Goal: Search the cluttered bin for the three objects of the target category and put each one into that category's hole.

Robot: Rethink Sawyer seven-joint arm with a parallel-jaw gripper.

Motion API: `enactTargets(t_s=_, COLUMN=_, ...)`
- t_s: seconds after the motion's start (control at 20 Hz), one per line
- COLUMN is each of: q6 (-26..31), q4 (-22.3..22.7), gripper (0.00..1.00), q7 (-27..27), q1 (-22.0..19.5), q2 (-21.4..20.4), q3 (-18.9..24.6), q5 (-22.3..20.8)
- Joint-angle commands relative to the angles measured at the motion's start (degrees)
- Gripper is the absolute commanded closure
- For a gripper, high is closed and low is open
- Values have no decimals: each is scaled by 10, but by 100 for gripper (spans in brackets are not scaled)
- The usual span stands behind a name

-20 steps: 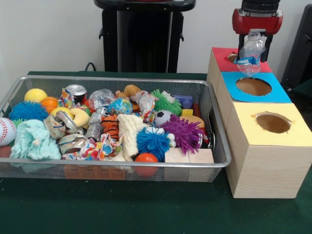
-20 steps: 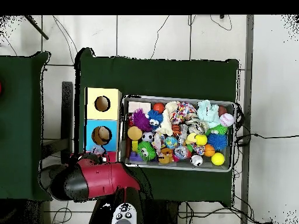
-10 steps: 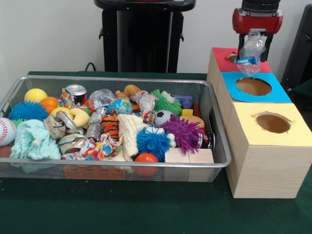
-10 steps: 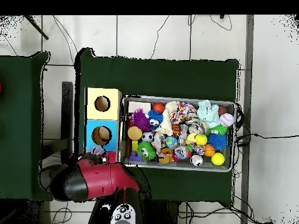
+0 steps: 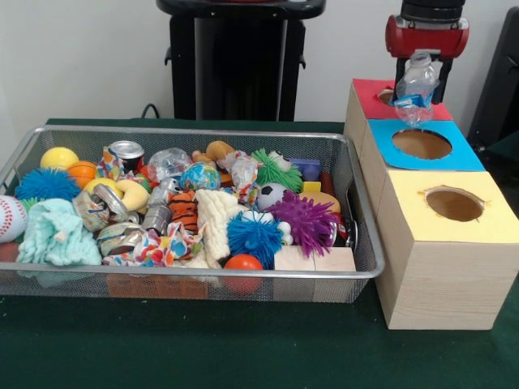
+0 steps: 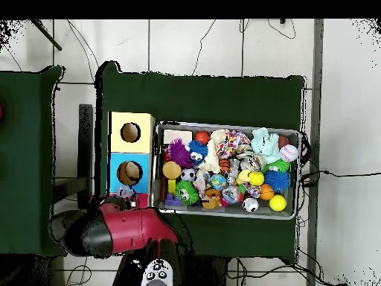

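Note:
My gripper (image 5: 421, 74) hangs at the far right, shut on a crumpled clear plastic bottle (image 5: 416, 93) with a blue label. The bottle dangles just above the edge between the red box (image 5: 369, 96) and the blue box. Beside the red box stand the blue box (image 5: 422, 144) and the yellow box (image 5: 454, 204), each with a round hole on top. In the overhead view the red arm (image 6: 123, 228) covers the gripper and most of the red box; the blue box (image 6: 114, 173) and the yellow box (image 6: 115, 132) show there.
A wire mesh bin (image 5: 366, 243) left of the boxes is packed with spiky balls, crushed cans (image 5: 126, 152), a baseball (image 5: 10, 217), plush toys, wooden blocks (image 5: 312, 259) and crumpled wrappers. The bin (image 6: 227, 125) lies beside the boxes on the green table (image 6: 208, 93).
The gripper and the bottle have stayed in place over the edge between the red box and the blue box. Nothing in the bin has moved.

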Motion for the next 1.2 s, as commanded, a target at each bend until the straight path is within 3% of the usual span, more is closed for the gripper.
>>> enactTargets(t_s=0.05, q6=-11, q4=-24, gripper=0, q7=59, q1=-14, q2=31, q3=19, q5=-12)
enactTargets(t_s=0.85, q6=-42, q4=-12, gripper=0, q7=62, q1=-31, q2=49, q3=48, q5=-4)
enactTargets(t_s=1.2, q6=-100, q4=-21, gripper=0, q7=66, q1=-41, q2=112, q3=65, q5=-10)
